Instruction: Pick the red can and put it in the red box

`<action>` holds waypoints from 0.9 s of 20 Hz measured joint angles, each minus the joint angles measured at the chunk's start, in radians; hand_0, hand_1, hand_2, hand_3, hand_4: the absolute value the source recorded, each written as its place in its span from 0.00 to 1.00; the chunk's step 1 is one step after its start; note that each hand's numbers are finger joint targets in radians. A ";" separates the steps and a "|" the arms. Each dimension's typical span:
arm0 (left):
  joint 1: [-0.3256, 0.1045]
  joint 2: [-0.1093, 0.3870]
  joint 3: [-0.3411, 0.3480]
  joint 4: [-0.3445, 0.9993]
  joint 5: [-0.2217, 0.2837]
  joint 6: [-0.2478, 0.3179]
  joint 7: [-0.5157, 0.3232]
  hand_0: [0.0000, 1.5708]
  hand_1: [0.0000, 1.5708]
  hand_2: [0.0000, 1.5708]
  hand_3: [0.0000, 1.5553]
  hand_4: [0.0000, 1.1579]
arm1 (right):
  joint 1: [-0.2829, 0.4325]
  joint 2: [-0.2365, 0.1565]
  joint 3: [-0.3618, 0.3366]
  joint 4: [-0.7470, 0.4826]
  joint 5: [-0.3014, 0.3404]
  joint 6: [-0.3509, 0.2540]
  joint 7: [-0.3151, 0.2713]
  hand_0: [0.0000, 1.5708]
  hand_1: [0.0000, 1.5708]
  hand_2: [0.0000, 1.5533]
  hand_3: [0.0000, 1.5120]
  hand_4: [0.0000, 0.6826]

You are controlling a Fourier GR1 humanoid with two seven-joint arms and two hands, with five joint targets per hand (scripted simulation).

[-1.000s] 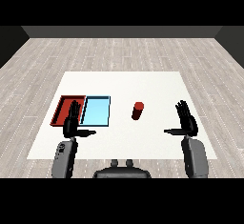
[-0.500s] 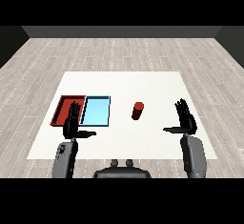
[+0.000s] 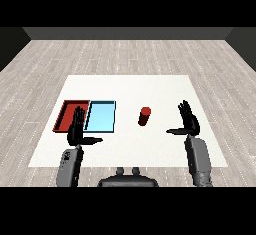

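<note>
The left hand is being held up at the near left of the table, palm inward, its fingers straight and spread and its thumb stretched out sideways toward the table's middle; nothing is being held in it. It is being carried on a grey forearm that is coming in from the lower left corner, and the near edge of the red tray is being partly covered by it. The right hand is being held up in the same manner at the near right, fingers straight and wide, thumb pointing left toward the table's middle, with nothing being grasped. It is being borne by a second grey forearm rising from the lower right.

Items being counted: two hands, two forearms, two trays, one can, one table.

The red can is being shown standing upright on the white table, between the light blue tray and the right hand, apart from both and touched by neither hand.

The light blue tray is being shown lying flat left of the can, with nothing seen inside it. The red tray is being shown lying just beside it on the far left, edge to edge, also with nothing seen inside it.
</note>
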 measured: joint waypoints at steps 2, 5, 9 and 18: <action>0.005 -0.001 -0.002 0.016 0.007 -0.001 -0.019 0.00 0.00 0.00 0.00 0.00 | -0.017 0.003 0.002 0.012 -0.003 -0.002 0.012 0.00 0.00 0.00 0.00 0.00; 0.010 0.015 0.016 -0.008 0.035 -0.019 0.001 0.00 0.00 0.00 0.00 0.00 | -0.053 0.015 0.010 0.055 0.005 -0.013 0.013 0.00 0.00 0.00 0.00 0.00; -0.016 0.022 0.034 0.010 0.049 -0.023 0.008 0.00 0.00 0.00 0.00 0.00 | -0.089 0.035 0.022 0.089 0.004 -0.030 0.035 0.00 0.00 0.00 0.00 0.00; 0.009 0.016 0.032 -0.002 0.044 -0.021 0.003 0.00 0.00 0.00 0.00 0.00 | -0.133 0.108 0.047 0.210 -0.012 -0.041 -0.004 0.00 0.00 0.00 0.00 0.00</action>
